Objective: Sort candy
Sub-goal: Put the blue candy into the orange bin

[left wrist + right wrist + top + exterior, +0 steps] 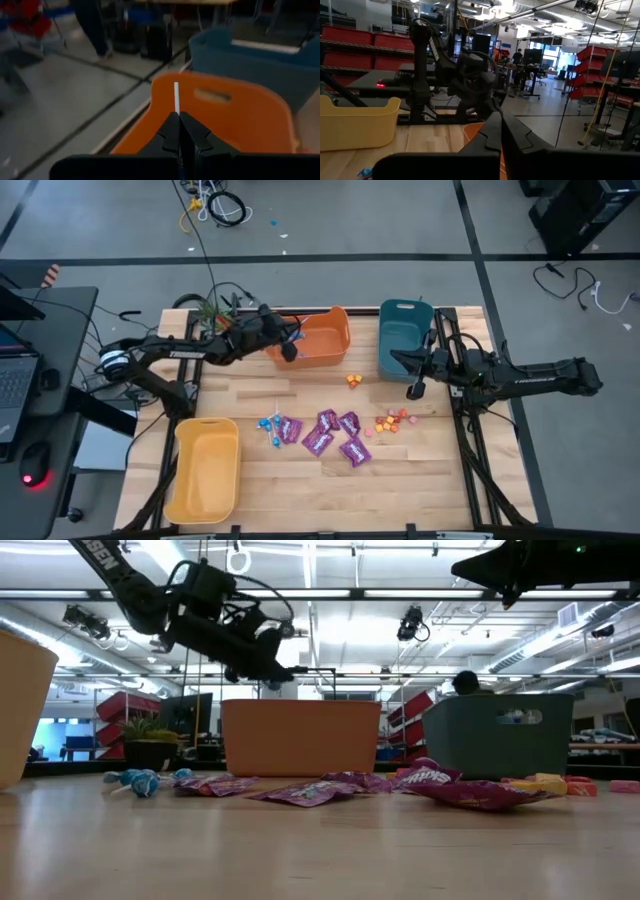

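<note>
The left gripper (180, 131) is clamped shut on a thin white stick (176, 97), seemingly a lollipop's, that pokes out past its fingertips; the wrapped head is not visible. Straight beneath and ahead of it sits the orange bin (322, 338), so the gripper hangs over that bin's near rim, stick pointing along the gripper's own line toward the bin's far wall. My judgement: the coming move is a release, and it turns on the gripper being over the bin's hollow rather than its edge.

Farther out, on the bare wood away from the bin, lies the remaining candy: blue lollipops (270, 425), purple packets (330, 433) beside them, small orange and pink pieces (392, 421) beyond.

The right gripper (415, 390) is shut and empty, waiting beside the teal bin (402, 335), nearer the small pieces. The yellow bin (205, 470) stands apart.
</note>
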